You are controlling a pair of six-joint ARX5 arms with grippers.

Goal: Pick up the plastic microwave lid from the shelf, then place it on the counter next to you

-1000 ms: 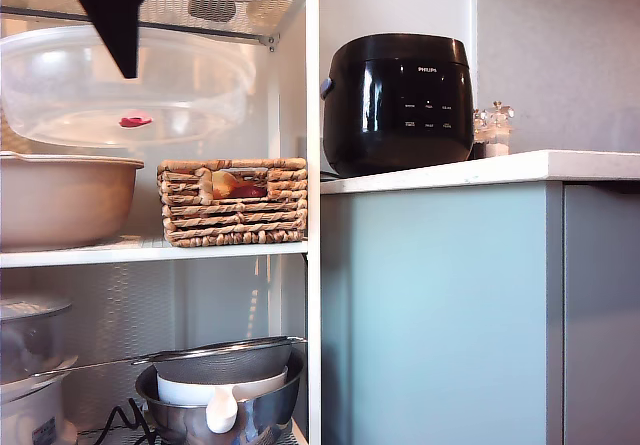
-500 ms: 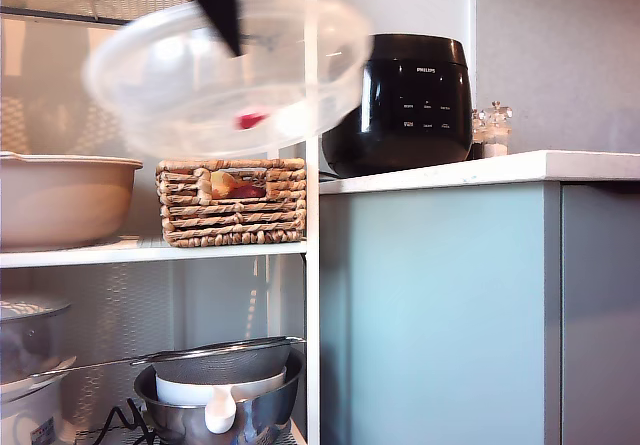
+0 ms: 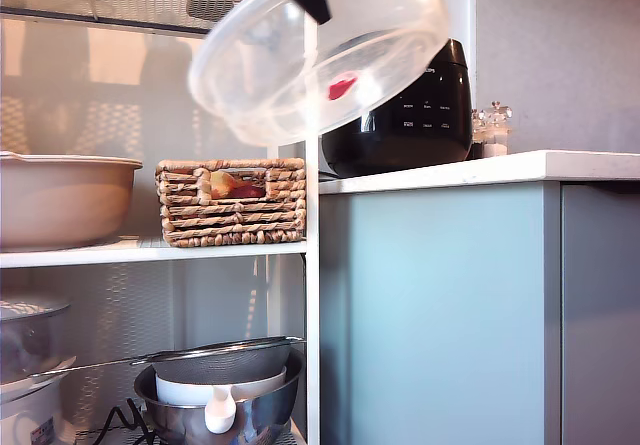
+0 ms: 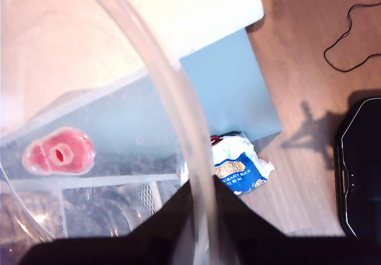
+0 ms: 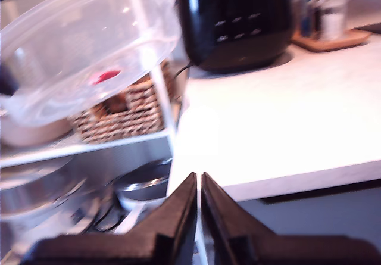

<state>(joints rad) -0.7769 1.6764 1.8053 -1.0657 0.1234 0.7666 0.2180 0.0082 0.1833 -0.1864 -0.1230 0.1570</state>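
On the exterior view's left, the shelf (image 3: 312, 255) is seen with a beige bowl (image 3: 62, 200) and a wicker basket (image 3: 232, 202) on its white board, and a steel bowl with a mesh strainer (image 3: 222, 390) lower down. Above the basket, clear of the shelf, the plastic lid (image 3: 320, 50) is held tilted in the air, its red mark (image 3: 341, 87) showing through the frosted dome. The lid's rim is pinched by my first end effector (image 4: 202, 202), whose jaws are clenched on it. Behind the lid, a black cooker (image 3: 415, 115) stands on the table (image 3: 500, 170), a white slab over a pale blue-grey front; glass grinders (image 3: 492, 130) are set just beside it. Towards the exterior view's right, a grey wall is seen behind the white top. In the first wrist view a wooden floor (image 4: 309, 116) is seen below, with a small blue packet (image 4: 238, 171) lying on it. My second end effector (image 5: 199, 184) is seen with jaws pressed together on nothing, over the table's edge.
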